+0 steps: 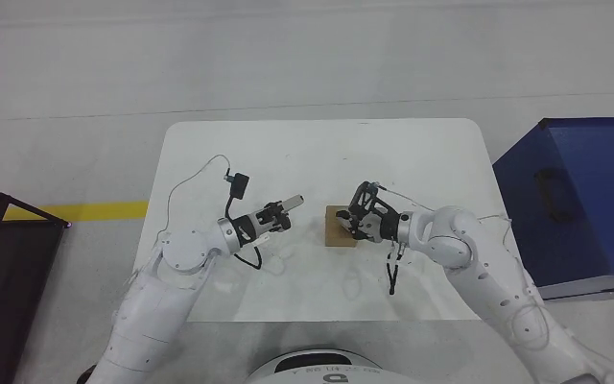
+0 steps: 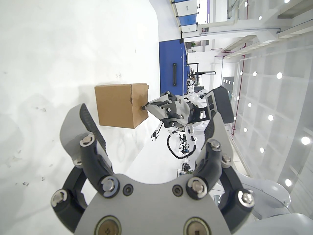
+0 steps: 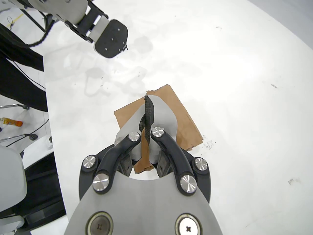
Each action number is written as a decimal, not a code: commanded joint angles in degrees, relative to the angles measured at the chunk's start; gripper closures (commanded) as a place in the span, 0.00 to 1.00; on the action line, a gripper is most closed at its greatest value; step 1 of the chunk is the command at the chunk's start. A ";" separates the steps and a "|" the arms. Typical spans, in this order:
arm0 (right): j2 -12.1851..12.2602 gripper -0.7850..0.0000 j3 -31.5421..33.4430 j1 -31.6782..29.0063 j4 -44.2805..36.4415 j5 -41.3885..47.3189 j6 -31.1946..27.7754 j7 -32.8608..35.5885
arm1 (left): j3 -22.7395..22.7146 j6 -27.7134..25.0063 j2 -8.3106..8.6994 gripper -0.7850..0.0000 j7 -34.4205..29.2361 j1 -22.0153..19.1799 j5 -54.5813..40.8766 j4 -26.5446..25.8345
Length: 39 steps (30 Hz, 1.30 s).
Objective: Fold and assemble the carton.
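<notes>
Two grippers attend one carton (image 1: 339, 227), which stands near the middle of the table (image 1: 288, 154) as a closed brown box.

**Gripper state**
- The right gripper (image 3: 147, 99) has its fingers drawn fully together with nothing pinched between them. The joined tips bear on the carton's upper face, close to one edge.
- The left gripper (image 1: 291, 204) hangs near the carton without touching it. Its fingers are spread wide and it carries nothing.

**Step in hand (judged): seating the top flap**
1. Apply the right gripper's pressure straight down. A slanted push is likely to slide the light box across the smooth table.
2. Set the left gripper against the facing side wall as a brace before pressing harder.
3. Press close to the fold line. The upper edge beside the tips looks ragged and creased, so the board there may buckle or tear under a point load.
4. Confirm that the flap lies flush before releasing.

**Markings**
No print, label or brand mark can be read on the carton faces in view; they appear as plain brown board.
</notes>
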 commanded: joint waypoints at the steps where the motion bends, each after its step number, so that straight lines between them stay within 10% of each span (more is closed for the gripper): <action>1: -0.12 1.00 -0.49 0.75 0.32 0.17 0.23 0.78 | -0.05 0.01 0.05 0.00 0.17 0.19 -0.06 -0.23; 15: 0.16 1.00 0.21 0.00 -1.39 -0.45 0.76 1.41 | 1.15 -0.37 0.14 0.00 0.81 -0.41 0.02 -0.48; 27: 3.30 1.00 17.75 -11.95 -4.79 -1.08 6.47 4.32 | 0.59 -0.32 0.52 0.00 0.94 0.77 -0.36 -1.48; 39: 1.80 1.00 7.05 -7.79 -2.76 1.42 4.99 6.00 | 2.56 0.37 0.42 0.00 1.95 0.28 -0.01 -1.79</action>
